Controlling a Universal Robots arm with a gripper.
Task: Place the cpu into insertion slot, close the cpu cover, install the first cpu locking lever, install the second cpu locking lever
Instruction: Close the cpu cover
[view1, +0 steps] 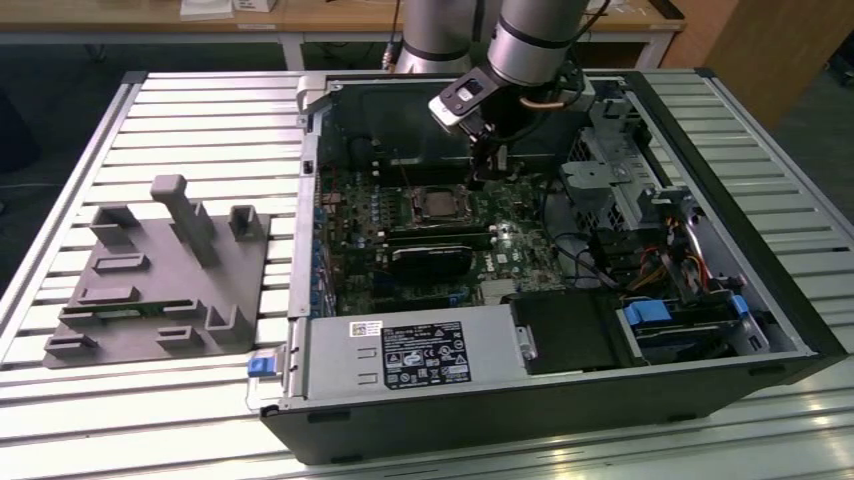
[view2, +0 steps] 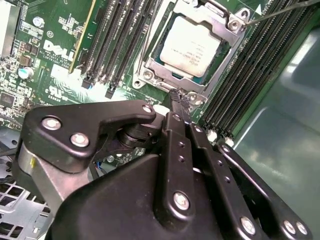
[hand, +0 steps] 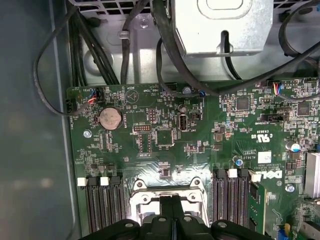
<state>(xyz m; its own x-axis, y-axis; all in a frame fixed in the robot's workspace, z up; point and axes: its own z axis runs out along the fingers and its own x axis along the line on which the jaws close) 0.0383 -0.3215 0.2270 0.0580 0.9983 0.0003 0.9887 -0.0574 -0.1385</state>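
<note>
The cpu (view2: 190, 47), a dull silver square, lies in the insertion slot (view2: 148, 75) on the green board. The cpu cover (view2: 226, 54) is down around it, and the chip shows through the cover's window. A thin wire locking lever (view2: 285, 11) stands off one corner of the socket. Another lever (view2: 152, 37) runs along the socket's side. My gripper (view2: 176, 95) is shut, its tips touching the socket's edge. Nothing is pinched between them. In the exterior view the gripper (view1: 478, 180) hangs just to the right of the socket (view1: 437, 203). In the first wrist view the gripper (hand: 172, 201) sits over the socket frame (hand: 145, 197).
Long black memory slots (view2: 125, 35) flank the socket on both sides. Cables (hand: 125, 45) and a metal drive cage (view1: 607, 185) crowd the case wall near the arm. A power supply (view1: 414, 355) sits at the case front. A grey fixture (view1: 160, 275) lies on the slatted table at the exterior view's left.
</note>
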